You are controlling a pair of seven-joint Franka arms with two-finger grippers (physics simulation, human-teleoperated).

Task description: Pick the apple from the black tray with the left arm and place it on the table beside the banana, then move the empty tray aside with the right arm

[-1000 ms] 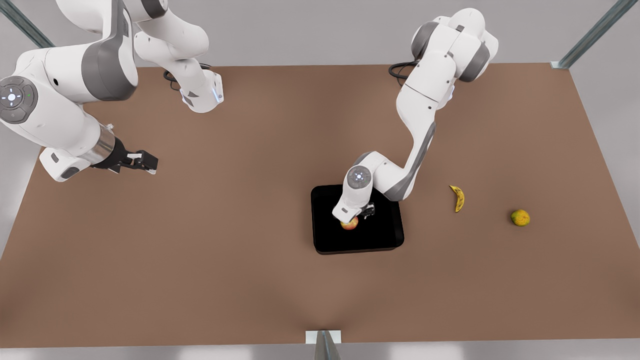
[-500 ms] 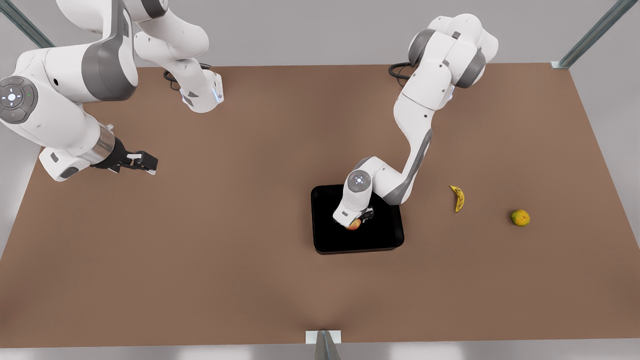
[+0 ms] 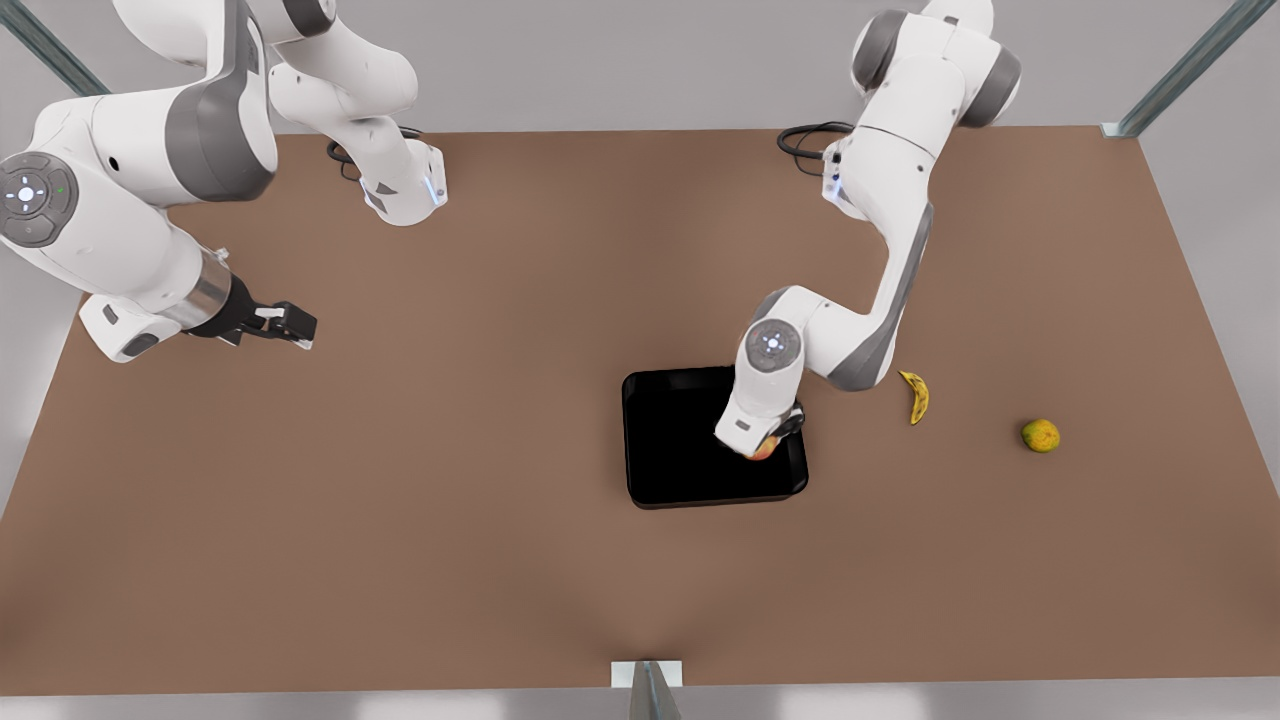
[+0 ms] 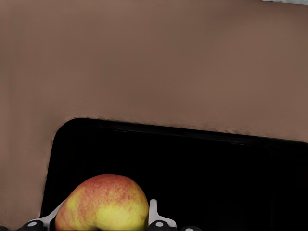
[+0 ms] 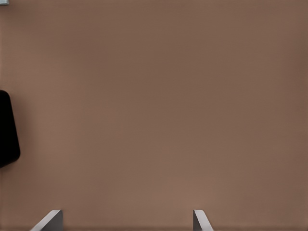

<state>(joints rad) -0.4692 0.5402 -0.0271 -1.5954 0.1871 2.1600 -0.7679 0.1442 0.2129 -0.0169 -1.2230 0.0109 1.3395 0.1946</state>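
Glossy black, the black tray (image 3: 712, 438) sits in the middle of the brown tabletop (image 3: 500, 520), and we see the apple (image 3: 763, 450) above the tray's right-hand part in the front view, clamped in the left end effector (image 3: 766, 446). In the left wrist view the apple (image 4: 103, 203) sits between the two pale fingers (image 4: 153, 214), with the tray's floor (image 4: 202, 178) dark beyond it, so we judge the fruit lifted clear of the tray, not resting on it.

Compared with a second ago, the left arm (image 3: 880, 250) has swung toward the front view's right: the apple was then near the tray's centre, and now it hangs close to the tray's right rim. We take that to mean the grasp has held and the carry toward the banana (image 3: 915, 396) has begun. The banana lies on the tabletop to the right of the tray, apart from it, with a yellow-green round fruit (image 3: 1040, 435) farther right still.

The right end effector (image 3: 285, 323) waits at the left of the front view, well apart from the tray, its fingers (image 5: 48, 221) spread and empty in the right wrist view, where a corner of the tray (image 5: 7, 130) shows at the frame's left edge. Its turn comes once the tray is empty.
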